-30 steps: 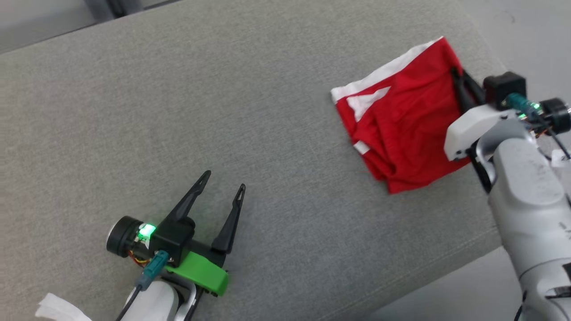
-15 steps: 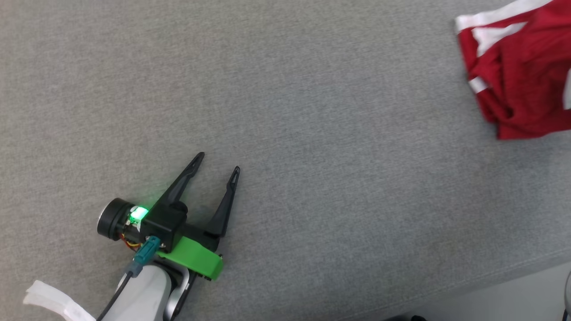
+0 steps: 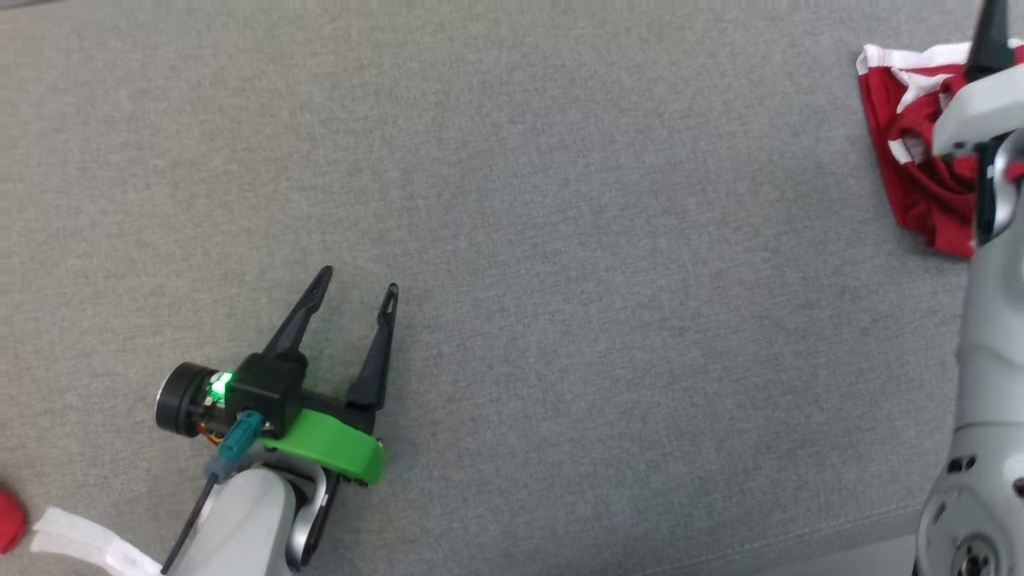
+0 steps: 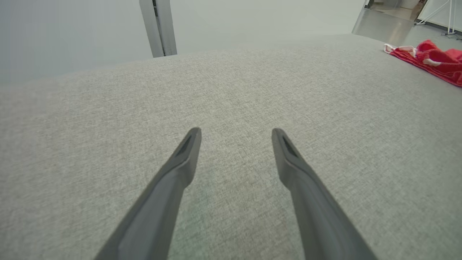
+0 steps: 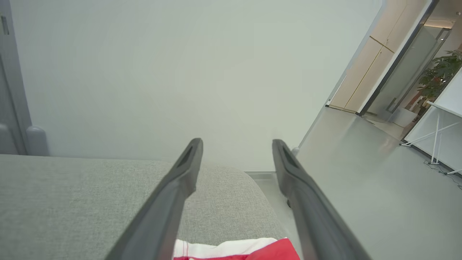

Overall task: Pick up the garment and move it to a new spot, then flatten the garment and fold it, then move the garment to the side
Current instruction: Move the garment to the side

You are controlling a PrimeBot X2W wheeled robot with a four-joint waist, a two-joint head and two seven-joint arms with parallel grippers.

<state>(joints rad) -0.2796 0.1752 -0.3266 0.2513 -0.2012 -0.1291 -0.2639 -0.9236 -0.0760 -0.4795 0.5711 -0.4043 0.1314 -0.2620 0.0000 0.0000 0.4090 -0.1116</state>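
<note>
The garment point(image 3: 908, 160), red with white sleeve parts, lies bunched at the far right of the grey upholstered surface point(image 3: 560, 200). My right arm's pale forearm point(image 3: 988, 336) covers the garment's right part, and one dark finger point(image 3: 990, 40) rises above it. In the right wrist view my right gripper point(image 5: 237, 142) is open and empty, with the garment point(image 5: 234, 251) just below its fingers. My left gripper point(image 3: 356, 280) stands open and empty on bare fabric at the lower left. From the left wrist the garment point(image 4: 433, 59) lies far off to the right of the left gripper point(image 4: 234, 131).
A small red thing point(image 3: 8, 520) pokes in at the lower left edge. The surface's front seam point(image 3: 840, 532) runs along the lower right, with its rounded end point(image 5: 252, 195) and grey floor point(image 5: 361, 180) beyond. A wide stretch of fabric lies between the grippers.
The head camera has shifted. My right gripper, shut on the garment's right edge a second ago, has opened and now sits above the garment. The left gripper has stayed open.
</note>
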